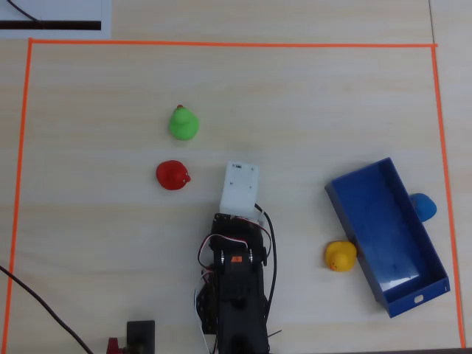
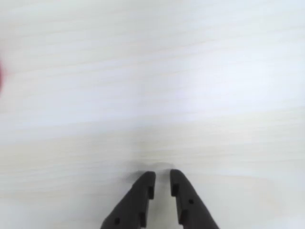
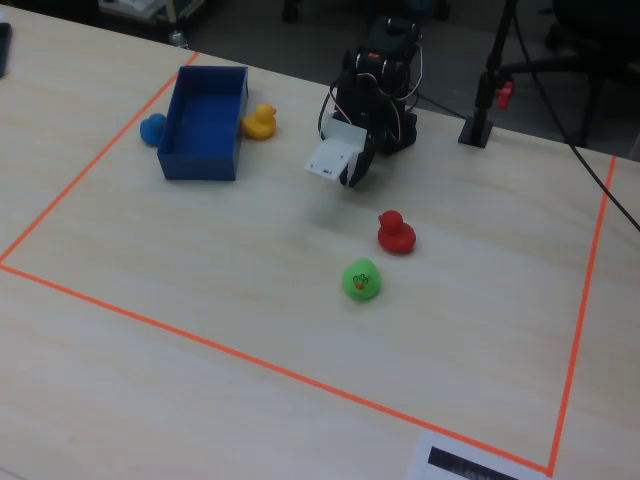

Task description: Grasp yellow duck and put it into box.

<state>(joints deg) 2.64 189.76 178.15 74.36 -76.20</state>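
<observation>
- The work area is a light wood table (image 1: 310, 110) boxed in by orange tape (image 1: 221, 44), and most of the space inside it is bare tabletop.
- In the overhead view the arm (image 1: 236, 287) comes up from the bottom edge, roughly centre, with its white wrist block pointing toward the middle of the table.
- The gripper (image 2: 162, 177) shows best in the wrist view: two dark fingers nearly together with just a thin slit between them, nothing in there, hanging over bare wood. So basically closed and empty.
- The yellow duck (image 1: 340, 256) sits to the right of the arm in the overhead view, right up against the long left wall of the box (image 1: 346, 210); can't tell if it actually touches. It's outside the box, on the table.
- The box lies at an angle near the right tape line and looks empty inside.
- A blue toy (image 1: 423, 206) is tucked against the box's far side, between it and the tape.
- The red duck (image 1: 173, 175) and green duck (image 1: 183, 123) are up-left of the gripper, near each other, well away from the yellow one.
- There's open table between the gripper and the yellow duck.
</observation>
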